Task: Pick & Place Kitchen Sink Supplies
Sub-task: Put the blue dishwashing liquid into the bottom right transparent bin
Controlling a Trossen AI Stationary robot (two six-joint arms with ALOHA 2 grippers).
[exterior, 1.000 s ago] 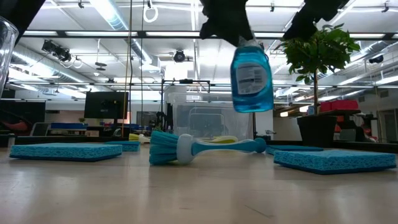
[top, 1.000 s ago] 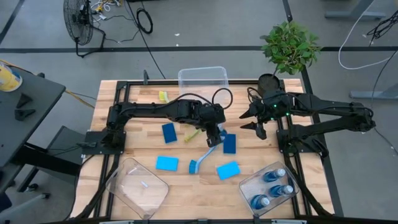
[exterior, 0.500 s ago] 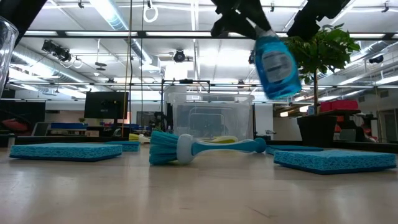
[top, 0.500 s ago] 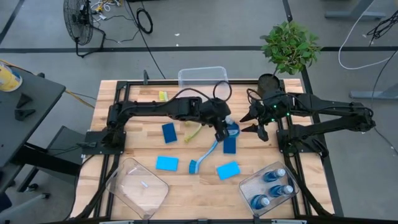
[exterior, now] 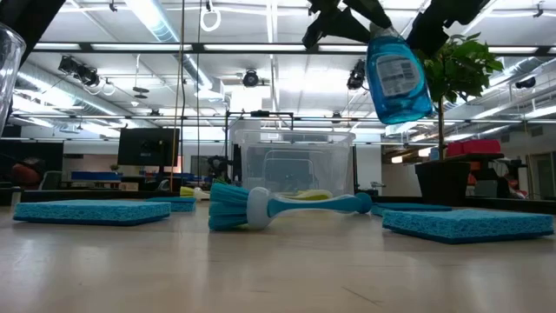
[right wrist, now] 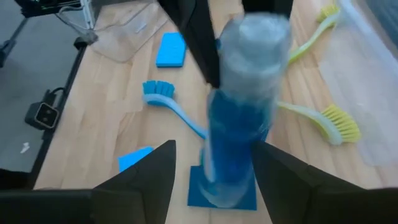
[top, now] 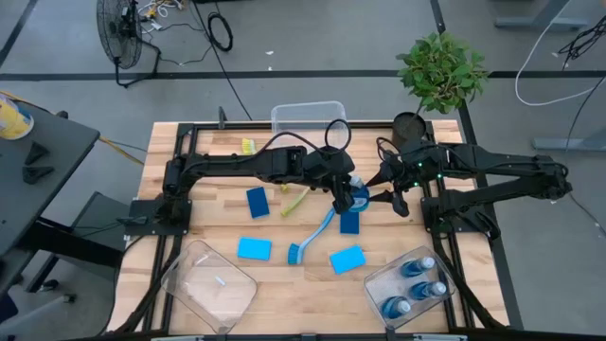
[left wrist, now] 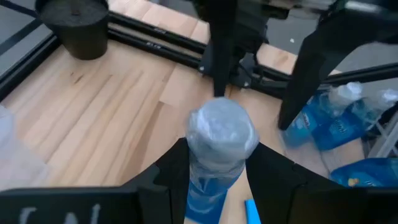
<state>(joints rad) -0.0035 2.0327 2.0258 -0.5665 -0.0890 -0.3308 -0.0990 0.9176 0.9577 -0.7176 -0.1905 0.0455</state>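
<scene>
Left gripper (top: 343, 192) grips soap bottle (top: 355, 196) — right gripper (top: 386, 187) apparently open around it.

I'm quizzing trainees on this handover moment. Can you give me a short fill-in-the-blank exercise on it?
1. The left gripper holds a blue soap ____ in the air.
2. The right gripper, facing it, has its fingers ____.
3. The blue dish brush lies on the ____.
4. The bin at the table's front right corner holds ____ soap bottles.

Missing words: bottle; open; table; three
</scene>
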